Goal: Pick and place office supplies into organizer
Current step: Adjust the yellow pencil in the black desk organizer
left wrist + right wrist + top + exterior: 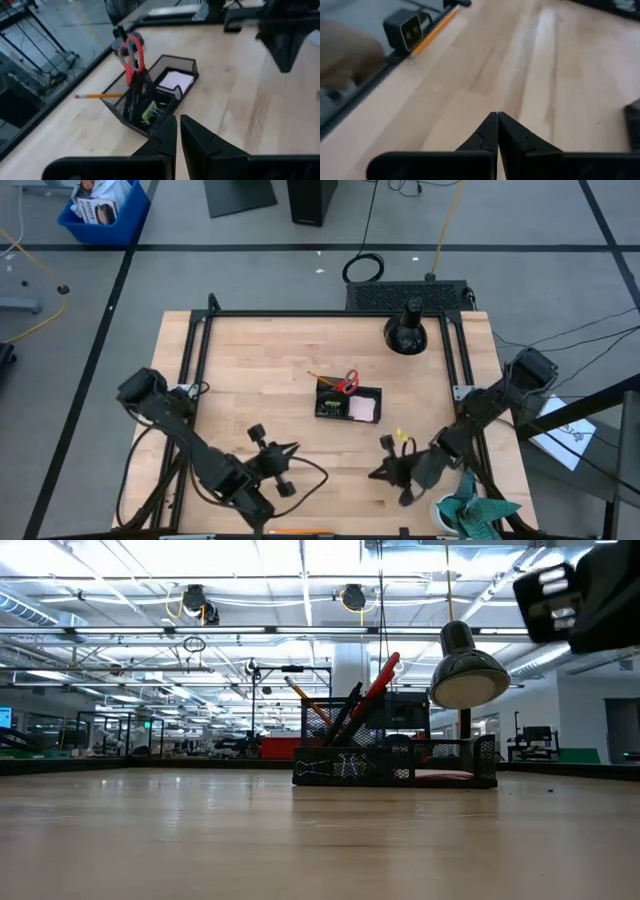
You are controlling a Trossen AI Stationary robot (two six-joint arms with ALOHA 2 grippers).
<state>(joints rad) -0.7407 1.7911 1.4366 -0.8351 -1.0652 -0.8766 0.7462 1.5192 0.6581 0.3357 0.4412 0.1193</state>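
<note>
The organizer (348, 402), a small black mesh tray, stands mid-table. In it are red-handled scissors (131, 56), upright with handles up, an orange pencil (100, 95) leaning out over the rim, dark pens and a pale sticky-note pad (172, 81). The low view shows the scissors (383, 677) and pencil (305, 698) sticking up out of it. My left gripper (178, 120) hovers near-left of the organizer, shut and empty, pointing toward it. My right gripper (497, 116), also shut and empty, hangs over bare wood at the near right (378, 473).
A black domed lamp (407, 332) stands at the far right. A teal cloth in a white cup (470, 515) sits at the near-right corner beside my right arm. A small yellow bit (400, 437) shows by that arm. An orange pencil (436, 27) lies along the near edge.
</note>
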